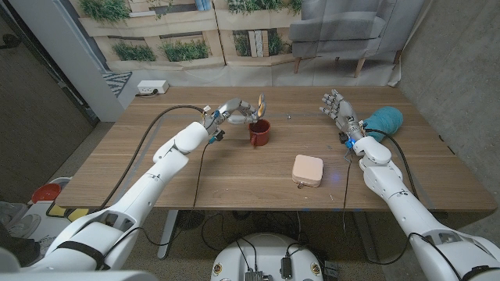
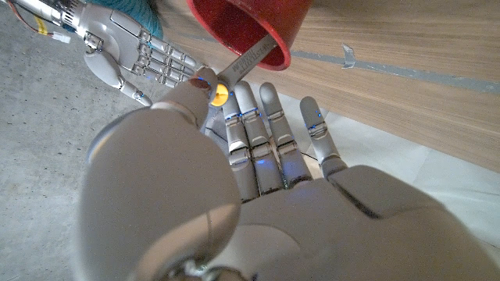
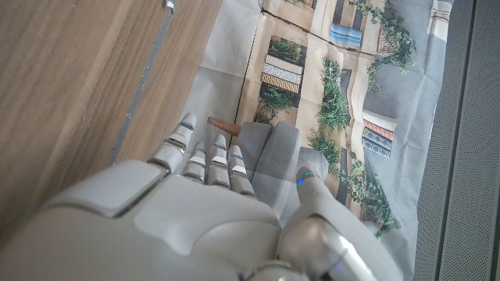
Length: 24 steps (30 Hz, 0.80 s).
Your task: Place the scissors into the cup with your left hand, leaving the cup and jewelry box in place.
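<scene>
One step remains, we judge: our left hand pinches the scissors, blades already in the cup at its 3 o'clock, and should release; right hand hangs open, empty.

No words, labels, brand names or numbers can be read in any of the views. The scissors blade entering the red cup carries a small stamped marking in the left wrist view, but it is too small and blurred to make out.

Wooden table bears red cup; pink jewelry box; teal cloth.
</scene>
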Each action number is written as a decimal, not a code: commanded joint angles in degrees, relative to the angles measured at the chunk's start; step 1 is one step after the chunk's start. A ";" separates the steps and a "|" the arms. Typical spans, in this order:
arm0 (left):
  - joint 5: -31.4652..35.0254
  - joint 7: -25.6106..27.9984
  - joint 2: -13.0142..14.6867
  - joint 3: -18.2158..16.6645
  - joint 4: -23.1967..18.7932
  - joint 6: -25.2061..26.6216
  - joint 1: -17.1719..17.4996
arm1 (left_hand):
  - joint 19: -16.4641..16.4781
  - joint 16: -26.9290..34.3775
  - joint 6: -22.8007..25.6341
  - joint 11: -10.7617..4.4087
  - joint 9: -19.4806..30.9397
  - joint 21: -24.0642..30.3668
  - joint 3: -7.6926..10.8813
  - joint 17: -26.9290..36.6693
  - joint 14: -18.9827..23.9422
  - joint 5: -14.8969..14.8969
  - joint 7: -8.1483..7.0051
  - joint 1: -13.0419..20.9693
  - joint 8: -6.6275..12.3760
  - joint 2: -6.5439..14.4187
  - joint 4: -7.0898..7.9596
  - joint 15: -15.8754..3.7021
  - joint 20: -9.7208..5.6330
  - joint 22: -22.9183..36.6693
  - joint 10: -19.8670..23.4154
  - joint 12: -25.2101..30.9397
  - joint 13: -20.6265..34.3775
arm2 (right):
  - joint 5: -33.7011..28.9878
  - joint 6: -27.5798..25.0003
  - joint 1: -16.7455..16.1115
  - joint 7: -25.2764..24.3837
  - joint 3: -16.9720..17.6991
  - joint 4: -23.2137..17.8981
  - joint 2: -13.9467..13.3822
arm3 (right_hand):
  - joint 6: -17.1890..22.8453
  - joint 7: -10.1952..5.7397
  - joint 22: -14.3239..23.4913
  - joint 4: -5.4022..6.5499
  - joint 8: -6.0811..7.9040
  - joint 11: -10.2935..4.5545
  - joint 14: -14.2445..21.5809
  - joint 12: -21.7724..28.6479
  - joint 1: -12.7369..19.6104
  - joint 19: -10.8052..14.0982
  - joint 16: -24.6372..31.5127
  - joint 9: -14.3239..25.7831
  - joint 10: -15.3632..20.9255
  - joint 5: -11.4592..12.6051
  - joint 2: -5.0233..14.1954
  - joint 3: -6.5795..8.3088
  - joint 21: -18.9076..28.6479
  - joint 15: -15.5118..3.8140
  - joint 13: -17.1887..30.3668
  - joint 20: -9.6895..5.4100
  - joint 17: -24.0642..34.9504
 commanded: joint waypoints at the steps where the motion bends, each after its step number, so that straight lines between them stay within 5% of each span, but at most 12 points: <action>1: 1.87 1.45 0.12 0.77 1.53 -0.82 -0.63 | -0.04 0.28 13.86 -0.28 6.13 -0.11 -0.13 0.01 0.69 0.40 5.13 0.28 0.42 0.01 0.02 -4.75 -0.16 0.07 0.88 -0.38 0.07 | -0.28 0.08 0.49 0.04 -0.08 0.60 0.06 | -0.13 0.08 0.29 -0.26 -0.07 0.22 0.71 -0.33 -0.14 0.33 0.10 0.17 0.64 0.49 -0.11 0.21 0.09 0.05 0.10 -0.18 0.10; 24: 7.74 6.23 0.48 3.41 3.23 -2.93 -2.26 | -0.16 0.30 14.57 -0.59 5.04 -0.24 -0.54 0.09 0.36 0.47 4.95 0.36 -0.67 -0.01 0.12 -5.01 -0.54 0.09 1.10 -1.35 0.14 | -0.27 0.71 2.04 0.76 0.07 3.20 0.62 | -0.24 0.06 0.29 -0.24 -0.02 0.25 0.74 -0.36 -0.29 0.40 0.09 0.17 0.63 0.49 -0.15 0.19 0.09 0.01 0.10 -0.23 0.11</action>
